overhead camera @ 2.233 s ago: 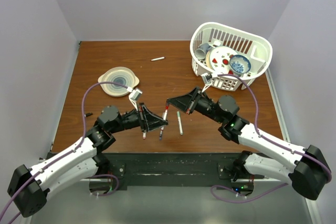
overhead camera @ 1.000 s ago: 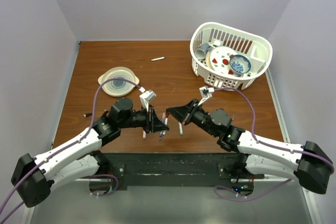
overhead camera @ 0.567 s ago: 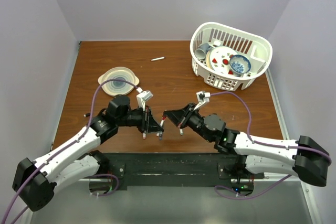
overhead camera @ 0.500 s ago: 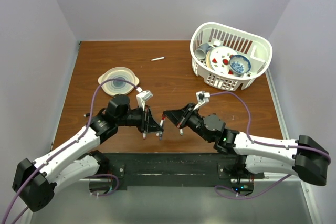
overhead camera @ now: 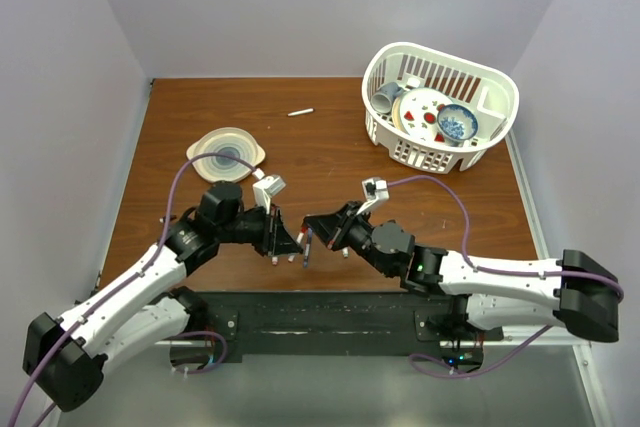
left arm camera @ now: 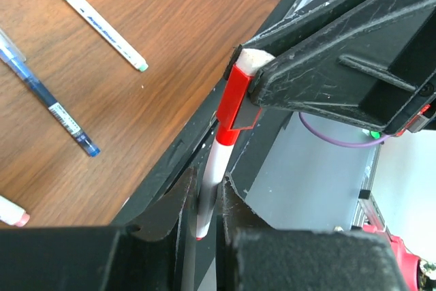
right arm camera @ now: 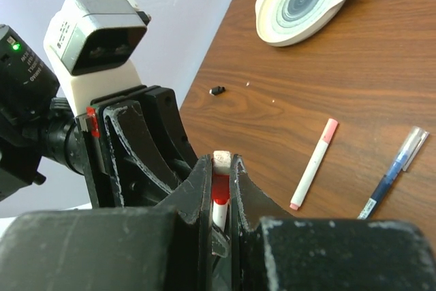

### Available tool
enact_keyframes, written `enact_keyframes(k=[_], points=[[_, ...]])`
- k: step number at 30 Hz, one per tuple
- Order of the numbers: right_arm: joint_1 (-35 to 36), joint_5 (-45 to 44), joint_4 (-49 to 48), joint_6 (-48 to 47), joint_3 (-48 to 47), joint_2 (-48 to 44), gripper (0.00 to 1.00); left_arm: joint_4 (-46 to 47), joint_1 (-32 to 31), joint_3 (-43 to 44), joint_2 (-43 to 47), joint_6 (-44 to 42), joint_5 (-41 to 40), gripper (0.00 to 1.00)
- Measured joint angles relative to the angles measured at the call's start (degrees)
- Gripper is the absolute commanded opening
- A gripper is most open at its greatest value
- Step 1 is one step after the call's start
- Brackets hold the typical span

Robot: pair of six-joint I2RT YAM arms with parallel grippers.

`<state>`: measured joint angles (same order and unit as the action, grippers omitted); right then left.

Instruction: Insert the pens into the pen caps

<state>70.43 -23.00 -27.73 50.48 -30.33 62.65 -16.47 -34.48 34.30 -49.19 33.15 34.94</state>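
Currently, the left hand (left arm camera: 204,192) is pinched nearly shut low on the barrel of the white-barrelled marker pen with a red band (left arm camera: 212,161). The right hand (right arm camera: 219,168) is clamped almost fully closed on the short red plastic pen cap (left arm camera: 235,97). Pen tip and cap mouth meet in the air above the near edge of the brown wooden desk (overhead camera: 330,147); how deep the tip sits cannot be told.

Hazards, as judged:
- Pushing with the two axes off-line would likely cock the pen in the pinch or slide it back through the fingers.
- A slip here would probably drop either part onto the desk.
- A low sweep could scatter the loose blue pen (left arm camera: 51,100), the green-tipped white pen (left arm camera: 92,17) and the pink-tipped white pen (right arm camera: 313,163) lying beyond.
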Motion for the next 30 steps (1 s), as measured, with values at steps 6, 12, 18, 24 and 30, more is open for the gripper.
enact_keyframes(k=[6,12,18,24,30], points=[[0.7,-1.4,2.7,0.2,-1.7,0.8,0.00,-0.7,1.2,0.0,-0.7,-1.2,2.5,0.00],[1.6,-5.7,14.3,-1.6,-11.3,2.3,0.00,2.8,2.8,0.0,-0.1,-1.6,5.7,0.30],[0.2,-2.2,29.0,-6.8,-21.6,2.4,0.00,7.0,5.4,0.3,2.1,-2.4,1.0,0.61],[-9.3,8.2,41.3,-11.9,-25.8,-0.6,0.00,8.1,6.4,0.3,7.2,-3.1,-5.2,0.88],[-18.9,14.2,54.5,-18.9,-29.6,2.7,0.00,3.5,6.6,0.3,6.4,-5.5,-13.9,1.00]])
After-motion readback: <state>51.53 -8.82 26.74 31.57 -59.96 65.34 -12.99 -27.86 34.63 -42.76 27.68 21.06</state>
